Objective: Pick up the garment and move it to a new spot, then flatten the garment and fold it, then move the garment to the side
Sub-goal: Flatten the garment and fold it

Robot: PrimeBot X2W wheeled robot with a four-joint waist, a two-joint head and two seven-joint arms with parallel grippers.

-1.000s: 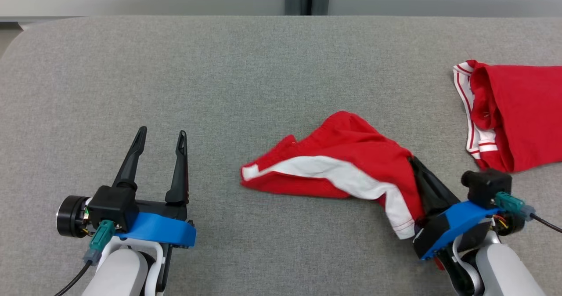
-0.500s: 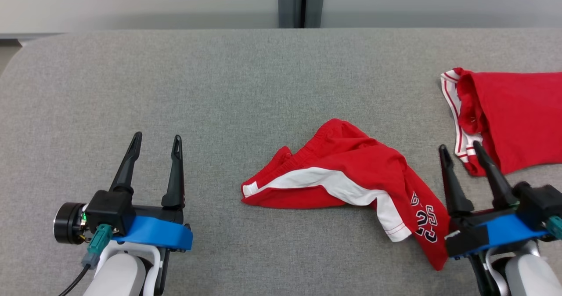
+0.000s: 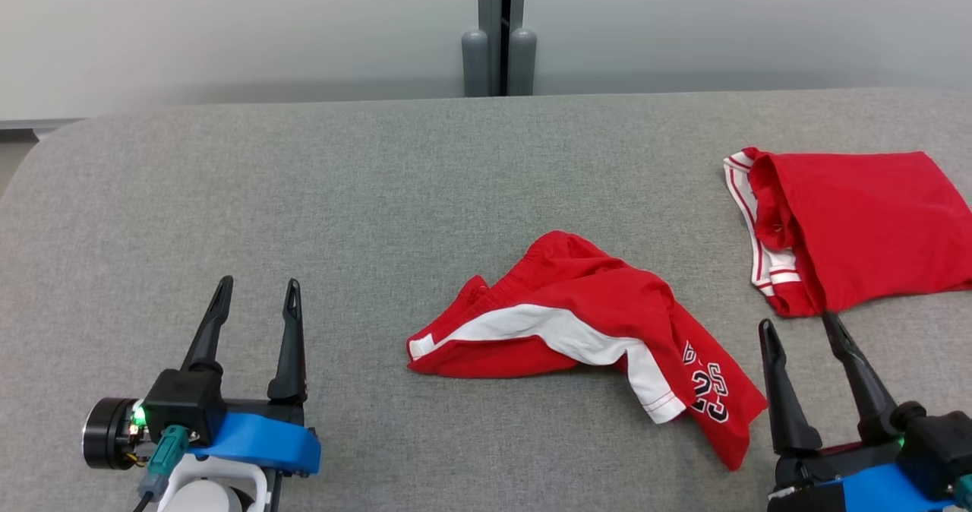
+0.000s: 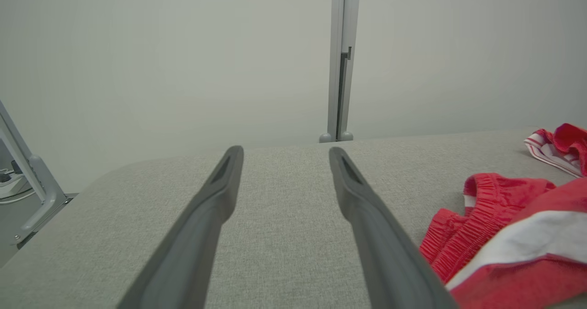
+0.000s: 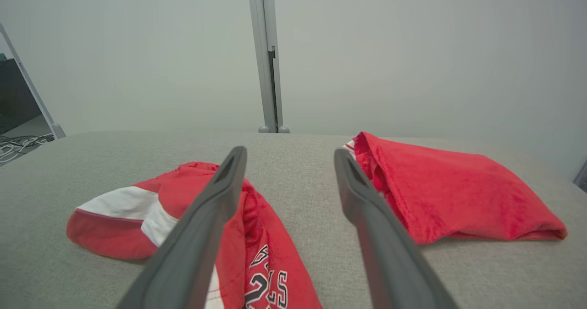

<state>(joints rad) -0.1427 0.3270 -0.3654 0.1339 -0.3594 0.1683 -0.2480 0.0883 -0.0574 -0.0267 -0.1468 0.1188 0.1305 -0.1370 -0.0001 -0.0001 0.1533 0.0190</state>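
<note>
Grey tabletop [image 3: 304, 193] lies open left of the crumpled shorts [image 3: 592, 307]; folded red garment [image 3: 858, 223] crowds the right

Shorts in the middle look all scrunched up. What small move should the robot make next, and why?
Probably move the right gripper left to the corner of the shorts by the printed number and pinch it for spreading. The shorts lie crumpled and doubled over on the table, not yet flat; that gripper stands open beside them, touching nothing, as does the left gripper.
</note>
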